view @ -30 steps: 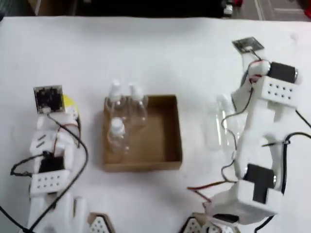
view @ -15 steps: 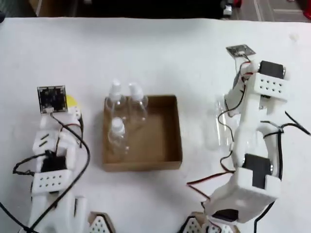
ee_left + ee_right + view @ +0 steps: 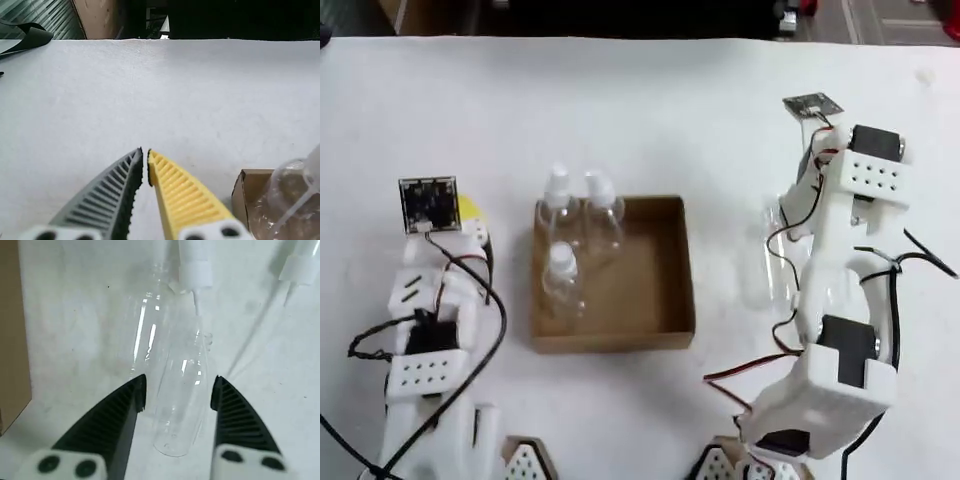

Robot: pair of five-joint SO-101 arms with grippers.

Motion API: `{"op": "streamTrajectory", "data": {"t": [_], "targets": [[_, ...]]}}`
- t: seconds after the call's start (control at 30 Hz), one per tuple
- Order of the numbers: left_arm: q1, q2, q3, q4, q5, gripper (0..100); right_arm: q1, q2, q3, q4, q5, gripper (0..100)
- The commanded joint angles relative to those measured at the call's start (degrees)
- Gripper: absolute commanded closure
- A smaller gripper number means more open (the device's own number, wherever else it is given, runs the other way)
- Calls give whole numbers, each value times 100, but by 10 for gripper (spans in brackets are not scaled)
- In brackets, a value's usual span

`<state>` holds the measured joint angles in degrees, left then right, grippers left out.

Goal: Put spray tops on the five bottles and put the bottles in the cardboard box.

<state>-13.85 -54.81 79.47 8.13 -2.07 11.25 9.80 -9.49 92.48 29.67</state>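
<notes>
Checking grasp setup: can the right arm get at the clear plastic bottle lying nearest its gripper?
Probably yes: the right gripper is open, its jaws either side of the clear plastic bottle, with nothing between.

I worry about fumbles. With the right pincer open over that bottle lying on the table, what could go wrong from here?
1. The clear bottle lies on its side between the fingers of the open right pincer; round and smooth, it may slip out as they close.
2. A second bottle lies right beside it; a finger could knock it away.
3. A spray top lies near the neck and might get pushed off.
</notes>
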Motion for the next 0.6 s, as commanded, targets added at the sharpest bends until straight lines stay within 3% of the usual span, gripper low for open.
{"op": "streamTrajectory", "data": {"t": [0.0,0.57], "targets": [[57,-13,-70,-149,-53,976,-136,-40,-202,-84,-53,811],[57,13,123,-642,-53,976,-462,-40,563,-541,-308,811]]}}
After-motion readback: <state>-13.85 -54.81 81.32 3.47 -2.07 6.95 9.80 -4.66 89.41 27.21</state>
